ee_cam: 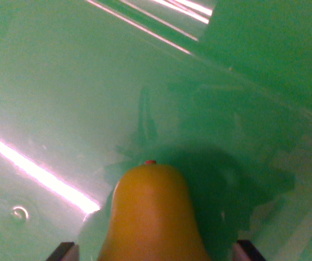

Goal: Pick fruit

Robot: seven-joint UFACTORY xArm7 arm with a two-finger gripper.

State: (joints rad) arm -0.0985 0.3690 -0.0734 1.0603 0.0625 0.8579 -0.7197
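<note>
One green bin (63, 81) fills your wrist view, and the only thing you can see in it is a yellow pear (153, 215) lying at the bottom centre of the picture. The gripper (156, 251) straddles the pear, a fingertip (63, 251) on each side; I cannot tell whether it is clenched. You look to be at the grasping step, so confirm a firm hold before lifting.

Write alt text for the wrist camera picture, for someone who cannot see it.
A yellow pear-shaped fruit fills the bottom centre of the wrist view, lying between the gripper's two dark fingertips, which stand apart on either side of it. Beneath it is a glossy green surface with bright light streaks and a dark shadow around the fruit.
</note>
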